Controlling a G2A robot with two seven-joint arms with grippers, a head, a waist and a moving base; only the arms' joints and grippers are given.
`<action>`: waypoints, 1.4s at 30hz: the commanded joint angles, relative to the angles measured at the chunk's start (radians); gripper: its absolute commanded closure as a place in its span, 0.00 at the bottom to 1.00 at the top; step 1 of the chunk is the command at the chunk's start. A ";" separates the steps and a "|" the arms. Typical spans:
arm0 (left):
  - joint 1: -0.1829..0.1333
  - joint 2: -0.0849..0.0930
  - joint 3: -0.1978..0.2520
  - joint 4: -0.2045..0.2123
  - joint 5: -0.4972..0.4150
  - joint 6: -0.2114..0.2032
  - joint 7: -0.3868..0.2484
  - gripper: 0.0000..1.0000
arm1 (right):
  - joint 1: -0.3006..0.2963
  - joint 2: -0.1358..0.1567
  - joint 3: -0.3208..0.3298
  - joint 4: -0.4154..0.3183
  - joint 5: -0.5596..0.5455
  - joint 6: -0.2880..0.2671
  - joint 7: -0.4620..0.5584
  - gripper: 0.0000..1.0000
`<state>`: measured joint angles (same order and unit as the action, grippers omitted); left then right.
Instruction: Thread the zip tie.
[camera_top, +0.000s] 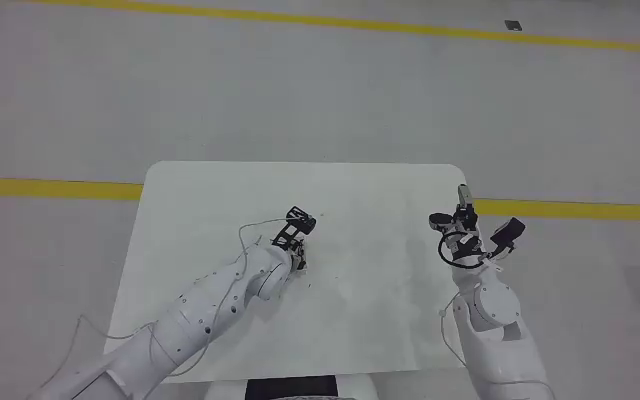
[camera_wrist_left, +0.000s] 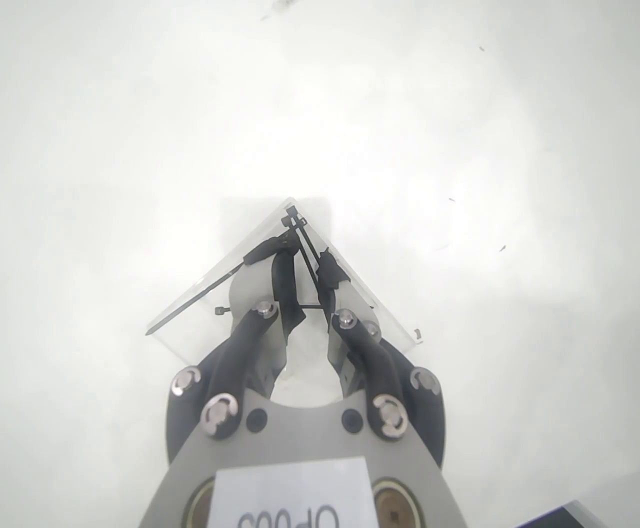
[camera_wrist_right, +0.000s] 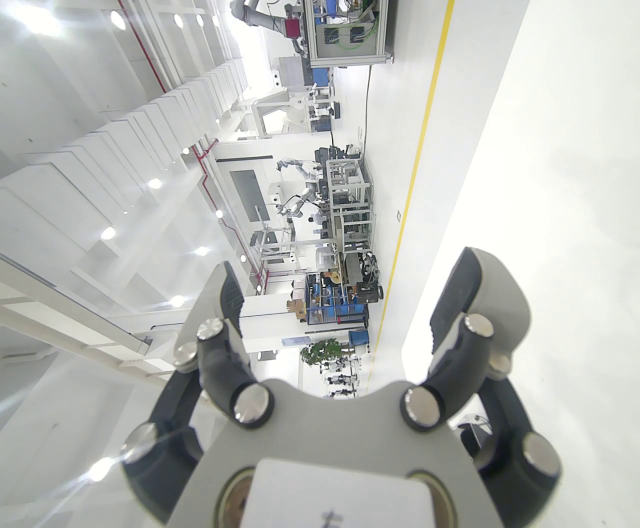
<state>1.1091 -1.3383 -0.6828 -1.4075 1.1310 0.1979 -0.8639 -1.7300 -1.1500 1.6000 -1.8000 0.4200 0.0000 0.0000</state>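
Note:
A black zip tie (camera_wrist_left: 200, 299) lies on a small clear plate (camera_wrist_left: 380, 320) on the white table (camera_top: 350, 190); its head (camera_wrist_left: 294, 220) sits near the plate's far corner. My left gripper (camera_wrist_left: 302, 252) is down on the plate, its black-taped fingertips (camera_wrist_left: 330, 270) drawn close together around the tie's strap. From above, the left gripper (camera_top: 300, 222) is near the table's middle. My right gripper (camera_wrist_right: 345, 280) is open and holds nothing. It is raised at the table's right edge (camera_top: 475, 225), pointing out toward the room.
A second short black strap piece (camera_wrist_left: 220, 310) lies on the plate beside the left finger. Small dark specks (camera_wrist_left: 501, 248) dot the table. Bare tabletop lies all round the plate. Yellow floor lines (camera_top: 60, 187) run past the table.

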 joint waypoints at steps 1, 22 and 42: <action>-0.002 -0.002 0.002 0.002 0.002 0.005 -0.002 0.87 | 0.000 0.000 0.000 0.000 0.000 0.000 0.000 0.00; 0.005 -0.005 -0.007 -0.002 0.012 0.007 -0.010 0.88 | 0.000 0.000 0.000 0.000 0.000 0.000 0.000 0.00; 0.012 -0.007 -0.012 -0.018 0.033 0.015 -0.019 1.00 | 0.000 0.000 0.000 0.000 0.000 0.000 0.000 0.00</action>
<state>1.1153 -1.3469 -0.6918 -1.4156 1.1569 0.2102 -0.8829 -1.7300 -1.1500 1.6000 -1.8000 0.4200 0.0000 0.0000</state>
